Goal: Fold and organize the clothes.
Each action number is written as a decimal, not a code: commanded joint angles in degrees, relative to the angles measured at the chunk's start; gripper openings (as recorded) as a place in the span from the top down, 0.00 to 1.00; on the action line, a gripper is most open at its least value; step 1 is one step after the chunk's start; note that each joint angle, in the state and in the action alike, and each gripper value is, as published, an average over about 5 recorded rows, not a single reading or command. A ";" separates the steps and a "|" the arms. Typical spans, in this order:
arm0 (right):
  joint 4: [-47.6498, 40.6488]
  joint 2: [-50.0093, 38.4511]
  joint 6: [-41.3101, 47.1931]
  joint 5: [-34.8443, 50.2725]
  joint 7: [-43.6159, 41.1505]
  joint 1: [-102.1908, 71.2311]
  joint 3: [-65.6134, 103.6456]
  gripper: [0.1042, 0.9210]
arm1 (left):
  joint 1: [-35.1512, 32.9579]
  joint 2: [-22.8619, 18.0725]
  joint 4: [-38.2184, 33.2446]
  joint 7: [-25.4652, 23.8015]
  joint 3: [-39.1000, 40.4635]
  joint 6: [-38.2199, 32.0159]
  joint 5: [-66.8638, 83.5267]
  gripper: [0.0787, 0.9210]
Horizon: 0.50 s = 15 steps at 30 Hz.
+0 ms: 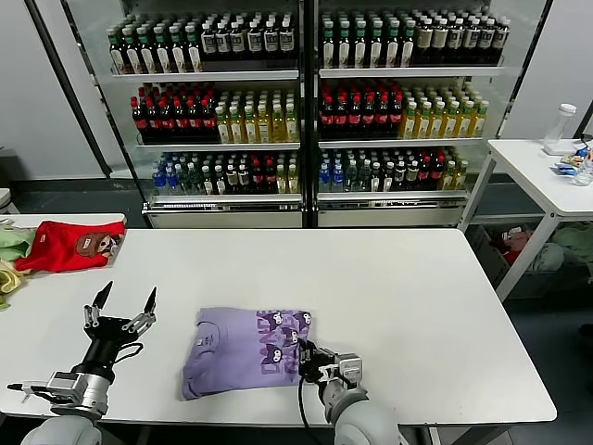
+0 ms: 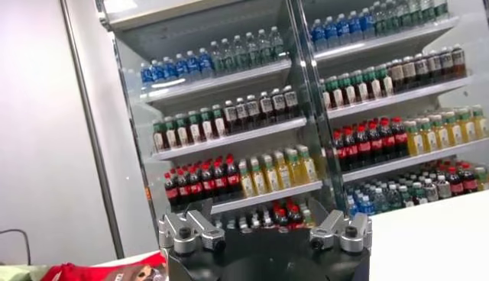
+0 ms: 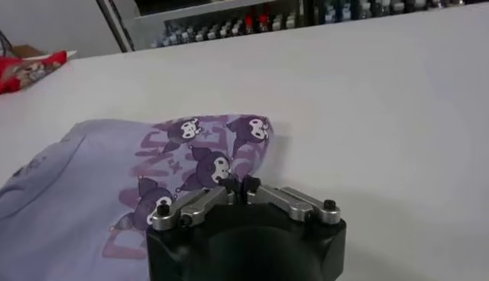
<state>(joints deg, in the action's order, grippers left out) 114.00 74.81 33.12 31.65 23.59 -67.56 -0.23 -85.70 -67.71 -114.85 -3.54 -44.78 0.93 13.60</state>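
Note:
The lavender T-shirt (image 1: 243, 348) lies folded into a rough rectangle near the table's front edge, with its dark purple print on the right half. It also shows in the right wrist view (image 3: 114, 191). My right gripper (image 1: 310, 357) is low at the shirt's front right edge. Its jaws are shut, with the tips (image 3: 241, 185) meeting right on the cloth's edge. My left gripper (image 1: 125, 301) is open and empty. It is raised above the table left of the shirt, fingers pointing level, and faces the fridge in the left wrist view (image 2: 263, 233).
A red garment (image 1: 69, 243) with a brownish print lies at the table's far left, also in the left wrist view (image 2: 99, 271). Green and yellow cloths (image 1: 9, 250) lie beside it. Drink fridges (image 1: 306, 111) stand behind the white table (image 1: 417, 297). A second white table (image 1: 547, 176) stands at the right.

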 commanded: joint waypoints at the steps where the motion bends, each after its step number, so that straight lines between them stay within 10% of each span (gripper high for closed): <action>1: 4.97 -3.31 -0.85 -2.67 -1.83 0.22 9.22 0.94 | -0.01 -0.07 0.22 0.01 0.13 -0.19 -0.15 0.12; 15: 7.48 -4.48 -1.70 -5.04 -5.30 -8.81 14.55 0.94 | 1.15 -1.26 1.09 -1.01 2.57 -3.10 -1.58 0.12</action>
<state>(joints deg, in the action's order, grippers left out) 120.12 70.93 31.91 29.12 20.62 -71.80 10.64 -84.72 -68.72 -114.02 -3.83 -43.11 -0.43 12.54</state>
